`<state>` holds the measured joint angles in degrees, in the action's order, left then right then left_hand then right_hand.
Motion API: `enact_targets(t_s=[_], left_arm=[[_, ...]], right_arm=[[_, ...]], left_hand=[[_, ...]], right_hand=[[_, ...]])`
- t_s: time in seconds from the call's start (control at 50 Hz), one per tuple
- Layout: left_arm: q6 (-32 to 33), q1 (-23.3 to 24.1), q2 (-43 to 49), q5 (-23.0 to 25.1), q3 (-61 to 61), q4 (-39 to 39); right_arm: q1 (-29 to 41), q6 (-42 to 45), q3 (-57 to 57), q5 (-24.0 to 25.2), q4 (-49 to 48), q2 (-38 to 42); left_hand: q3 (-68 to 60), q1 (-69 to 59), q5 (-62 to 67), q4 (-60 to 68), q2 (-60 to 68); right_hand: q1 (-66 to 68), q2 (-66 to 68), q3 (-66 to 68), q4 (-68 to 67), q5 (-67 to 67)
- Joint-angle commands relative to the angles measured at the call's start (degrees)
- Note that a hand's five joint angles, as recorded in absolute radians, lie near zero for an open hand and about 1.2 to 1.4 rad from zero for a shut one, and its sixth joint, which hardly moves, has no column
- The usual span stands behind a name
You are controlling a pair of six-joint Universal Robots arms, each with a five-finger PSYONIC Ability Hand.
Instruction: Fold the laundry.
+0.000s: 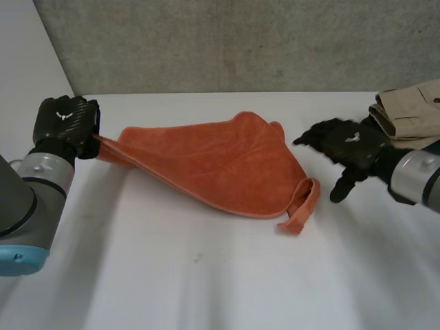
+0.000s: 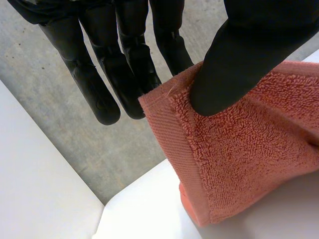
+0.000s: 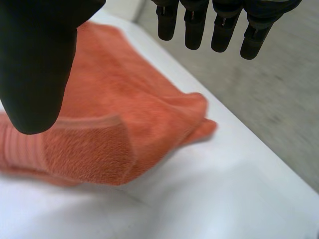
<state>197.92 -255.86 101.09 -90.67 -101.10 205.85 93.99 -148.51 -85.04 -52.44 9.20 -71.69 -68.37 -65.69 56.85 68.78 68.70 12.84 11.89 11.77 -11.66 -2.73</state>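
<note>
Orange towel point(image 1: 213, 165) corner pinched by left hand point(image 1: 65, 120) (right hand point(image 1: 349, 146) spread, apart).

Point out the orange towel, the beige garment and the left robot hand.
orange towel point(image 1: 213, 161), head view, its middle.
beige garment point(image 1: 412, 110), head view, upper fold.
left robot hand point(image 1: 65, 118), head view, back of hand.

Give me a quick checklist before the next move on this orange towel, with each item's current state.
1. Left hand pinches a corner of the orange towel: ok.
2. Right hand has hold of the towel: not ok, open and apart from it.
3. Towel lies flat: not ok, bunched, one edge curled near the right hand.
4. Folded beige garment is off the towel: ok.
5. Room on the white table nearer the robot: ok.
</note>
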Motion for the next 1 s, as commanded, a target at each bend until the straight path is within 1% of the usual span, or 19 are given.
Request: enact_targets(t_s=[0.02,0.06,0.08,0.14,0.16,0.3,0.4,0.46,0.48,0.52,0.54,0.66,0.72,0.8,0.86,0.92,0.94,0.96,1.0], left_arm=[[-0.25,-0.08,-1.51,0.06,0.55,-2.38],[-0.25,-0.08,-2.12,-0.03,0.55,-3.00],[-0.34,0.01,-2.73,-0.03,0.55,-3.61],[-0.42,0.01,-3.70,0.06,0.47,-4.14],[-0.42,0.01,-4.23,0.06,0.47,-4.14],[-0.42,-0.43,-5.73,0.06,1.34,-4.23],[-0.69,-1.66,-6.25,0.14,2.75,-4.93],[-1.13,-2.10,-6.17,0.23,3.36,-5.46],[-1.48,-2.27,-6.17,0.41,3.63,-5.81],[-1.83,-2.36,-6.17,0.58,3.98,-6.08],[-2.18,-2.54,-6.08,0.67,4.42,-6.25],[-3.32,-2.80,-5.91,0.85,5.47,-6.69],[-3.68,-2.80,-5.90,0.76,5.56,-6.78],[-4.46,-3.33,-6.25,0.76,5.39,-7.31],[-4.99,-3.50,-6.17,0.85,5.13,-7.66],[-5.61,-3.59,-6.34,0.85,4.69,-8.19],[-5.61,-3.59,-6.52,0.85,4.51,-8.19],[-5.44,-3.68,-6.61,0.94,4.34,-8.19],[-5.35,-3.77,-6.69,1.11,4.16,-8.27]], right_arm=[[-0.65,-19.00,2.95,-13.64,5.12,-2.75],[-0.39,-22.34,3.74,-16.36,6.70,-2.67],[-0.04,-25.14,4.26,-18.90,8.45,-2.06],[0.49,-29.02,5.23,-21.38,10.83,-0.82],[1.10,-31.82,6.19,-22.43,12.14,0.40],[5.67,-43.08,9.19,-24.37,16.20,4.63],[10.94,-48.62,9.89,-27.97,15.24,6.30],[13.14,-50.21,10.16,-30.52,13.57,7.18],[14.80,-50.91,10.33,-32.96,12.08,8.14],[16.31,-51.09,10.59,-35.26,10.84,9.37],[17.97,-51.01,11.03,-37.71,10.14,10.59],[22.72,-50.39,14.28,-45.45,8.64,16.13],[23.34,-49.95,15.95,-47.66,7.85,18.42],[23.43,-49.95,19.20,-50.91,6.10,22.11],[23.26,-50.12,20.26,-51.10,6.00,23.08],[23.78,-50.39,20.62,-50.22,6.53,22.83],[23.96,-50.48,20.62,-50.04,6.79,22.48],[24.31,-50.74,20.35,-49.78,7.40,21.52],[24.66,-50.92,19.74,-49.86,8.28,20.11]], left_hand=[[-11.63,-14.31,13.15,11.22,11.30],[-11.63,-14.31,13.15,11.22,11.30],[-11.63,-14.31,13.15,11.22,11.30],[-11.63,-14.31,13.15,11.22,11.30],[-11.63,-14.31,13.15,11.22,11.30],[-11.63,-14.31,13.15,11.22,11.30],[-11.63,-14.31,13.15,11.22,11.30],[-11.63,-14.31,13.15,11.22,11.30],[-11.63,-14.31,13.15,11.22,11.30],[-11.63,-14.31,13.15,11.22,11.30],[-11.63,-14.31,13.15,11.22,11.30],[-11.63,-14.31,13.15,11.22,11.30],[-11.63,-14.31,13.15,11.22,11.30],[-11.63,-14.31,13.15,11.22,11.30],[-11.63,-14.31,13.15,11.22,11.30],[-11.63,-14.31,13.15,11.22,11.30],[-11.63,-14.31,13.15,11.22,11.30],[-11.63,-14.31,13.15,11.22,11.30],[-11.63,-14.31,13.15,11.22,11.30]], right_hand=[[-2.84,-1.89,-1.77,1.66,2.73],[-2.84,-1.89,-1.77,1.66,2.73],[-2.84,-1.89,-1.77,1.66,2.73],[-2.84,-1.89,-1.77,1.66,2.73],[-2.84,-1.89,-1.77,1.66,2.73],[-2.84,-1.89,-1.77,1.66,2.73],[-2.34,-1.40,-1.28,1.17,2.24],[-0.32,0.62,0.74,-0.85,0.22],[1.69,2.63,2.75,-2.86,-1.79],[2.38,3.32,3.44,-3.55,-2.48],[3.05,3.99,4.11,-4.22,-3.15],[9.76,10.70,10.82,-10.94,-9.86],[15.14,16.09,16.20,-16.32,-15.25],[29.41,30.36,30.48,-30.59,-29.52],[33.16,34.10,34.22,-34.33,-33.26],[29.32,30.26,30.38,-30.49,-29.42],[25.46,26.41,26.53,-26.64,-25.57],[16.77,17.71,17.83,-17.94,-16.87],[12.82,13.77,13.88,-14.00,-12.93]])
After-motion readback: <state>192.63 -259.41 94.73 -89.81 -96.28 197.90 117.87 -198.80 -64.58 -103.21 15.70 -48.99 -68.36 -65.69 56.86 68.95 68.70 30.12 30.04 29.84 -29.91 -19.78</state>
